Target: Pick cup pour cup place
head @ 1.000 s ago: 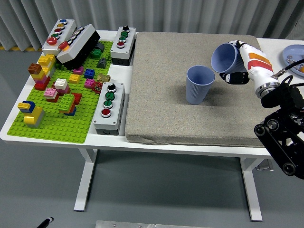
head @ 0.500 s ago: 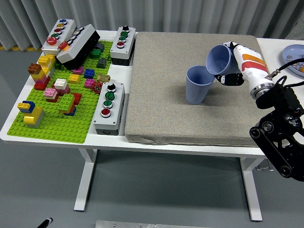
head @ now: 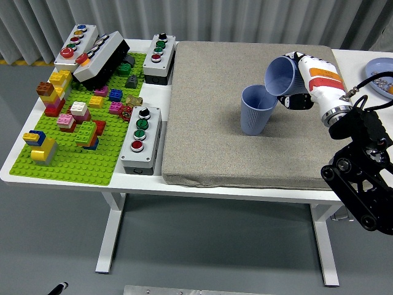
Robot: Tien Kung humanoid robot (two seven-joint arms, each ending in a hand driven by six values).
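The right hand comes in from the right over the grey mat on the white worktop, its fingers curled around a blue cup that is tipped well over, its open mouth facing left and down. That mouth hangs just above the rim of a second blue cup, which stands upright on the mat, the two rims close enough that contact cannot be told. On the left of the worktop lie a green baseplate scattered with coloured bricks and several button boxes, well apart from the cups.
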